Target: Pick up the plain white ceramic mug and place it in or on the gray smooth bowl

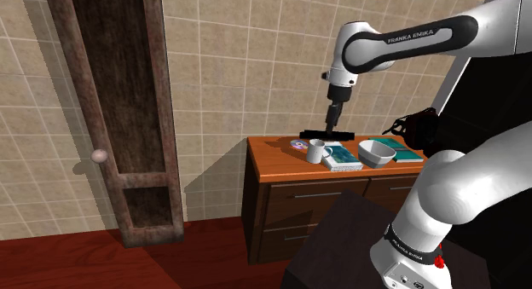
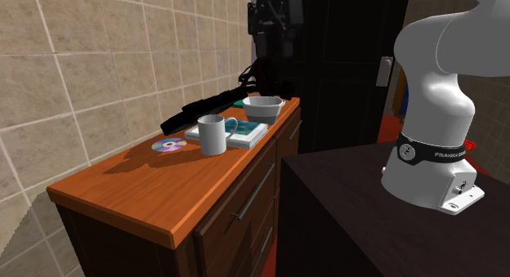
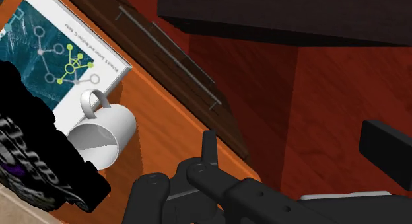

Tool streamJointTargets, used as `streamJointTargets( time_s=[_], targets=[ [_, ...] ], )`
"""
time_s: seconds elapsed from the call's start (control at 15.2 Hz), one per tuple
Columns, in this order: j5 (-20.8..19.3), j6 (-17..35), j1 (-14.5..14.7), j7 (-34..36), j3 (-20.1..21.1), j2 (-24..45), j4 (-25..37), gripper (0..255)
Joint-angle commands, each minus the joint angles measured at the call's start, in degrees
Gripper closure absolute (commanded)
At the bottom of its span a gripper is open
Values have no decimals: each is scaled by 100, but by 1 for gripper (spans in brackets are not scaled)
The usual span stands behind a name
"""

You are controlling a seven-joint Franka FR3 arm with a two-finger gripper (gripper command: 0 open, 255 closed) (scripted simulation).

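Shoulder view: right of centre, the gripper hangs over the back of an orange-topped cabinet, just above a long black object. I cannot tell whether it is open or closed. It is apart from the white mug, which stands upright lower in the frame, just beside a book. A shiny disc lies at the mug's left. The pale bowl sits to the book's right, in front of a teal book. A tall wooden door stands at far left.

Second exterior view: the mug is at centre, with the disc to its left and the book behind it. The bowl is beyond, and the long black object lies along the wall. The arm's white base stands at right.

Wrist view: the mug stands on the cabinet top by the book. Black shapes crowd its near side.
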Motion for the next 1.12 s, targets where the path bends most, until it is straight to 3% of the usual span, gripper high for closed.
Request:
streamJointTargets(
  time_s=[0.0,0.53,1.06],
  targets=[
    [-168,279,-26,-349,-178,292,-18,0],
    [-557,1455,-54,-1622,-803,1879,311,0],
    [-448,2475,-155,-2929,-1144,3745,1125,0]
  ],
)
